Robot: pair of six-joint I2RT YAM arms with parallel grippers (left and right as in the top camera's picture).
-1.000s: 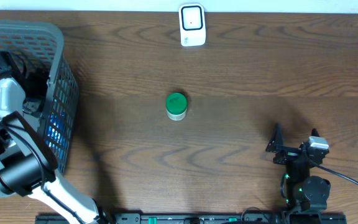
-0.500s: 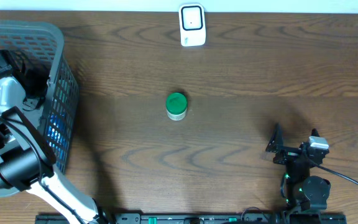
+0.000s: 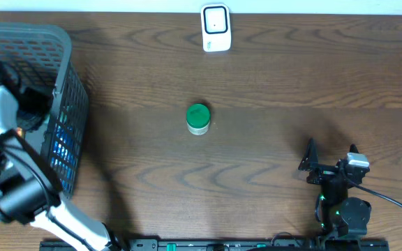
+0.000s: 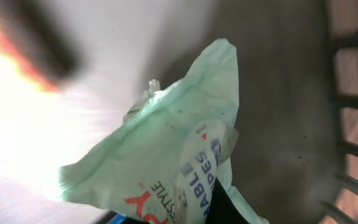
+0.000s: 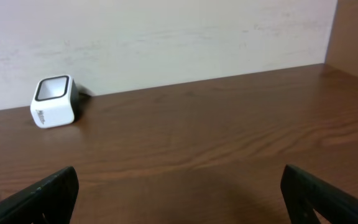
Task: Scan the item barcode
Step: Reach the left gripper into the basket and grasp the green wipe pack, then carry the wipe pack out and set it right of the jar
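At the far left of the overhead view, the left arm reaches down into a grey plastic basket [image 3: 65, 56], and the left gripper [image 3: 35, 104] is low among the dark shapes inside it. Its jaws are closed. The left wrist view is badly overexposed on the left side, yet a crumpled pale green packet [image 4: 166, 168] fills the middle and runs to the bottom edge of the frame, where the fingers would be — it looks pinched between the jaws, though the contact itself cannot be made out. The packet carries a white label with blue and red lettering; the basket's slotted wall shows along the right edge of that view.

On the wooden table [image 3: 271, 84], a white scanner [image 3: 215, 28] stands at the top centre, near the back edge. A small jar with a green lid [image 3: 198, 118] sits upright near the middle, well apart from both the scanner and the basket.

Down at the lower right, the right gripper [image 3: 306, 157] is held well above the table — jaws spread wide, nothing between them, facing across the table toward the scanner.
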